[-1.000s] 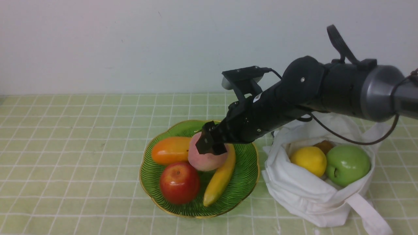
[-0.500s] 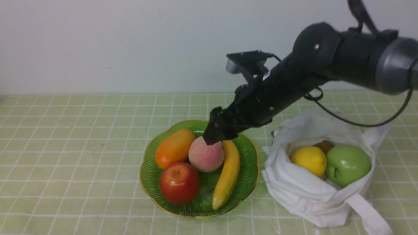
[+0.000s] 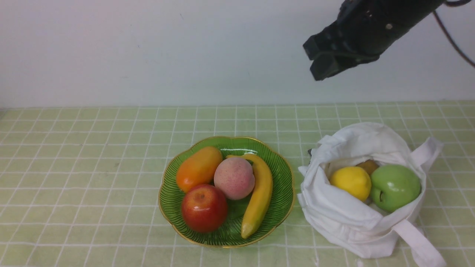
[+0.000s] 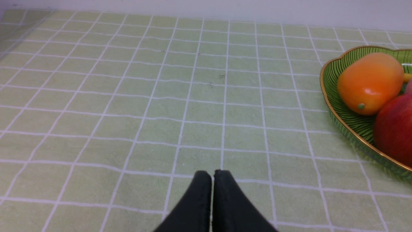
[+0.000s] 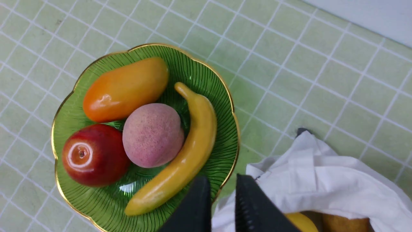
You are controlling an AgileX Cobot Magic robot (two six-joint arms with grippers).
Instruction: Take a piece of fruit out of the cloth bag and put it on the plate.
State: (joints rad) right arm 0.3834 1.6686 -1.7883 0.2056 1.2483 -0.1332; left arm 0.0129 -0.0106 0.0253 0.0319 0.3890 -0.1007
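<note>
The pink fuzzy peach [image 3: 234, 178] [image 5: 153, 135] lies in the middle of the green ribbed plate [image 3: 282, 167] [image 5: 199, 71], touching the red apple and the banana. The white cloth bag [image 3: 345, 218] [image 5: 322, 174] stands open just right of the plate. My right gripper [image 3: 314, 61] [image 5: 222, 178] hangs high above the bag's near-plate edge, its jaws drawn almost together and holding nothing. My left gripper [image 4: 212, 174] is shut and empty over bare tablecloth to the left of the plate [image 4: 328, 83]; the front view does not show it.
On the plate with the peach are an orange mango [image 3: 198, 168], a red apple [image 3: 204, 207] and a banana [image 3: 259, 196]. A lemon [image 3: 350, 181] and a green apple [image 3: 395, 187] sit in the bag. A strap [image 3: 419, 244] trails to the front right.
My right gripper let go of the peach on the plate, rose up and to the right, and closed its jaws. The mango and banana shifted slightly as the peach settled.
</note>
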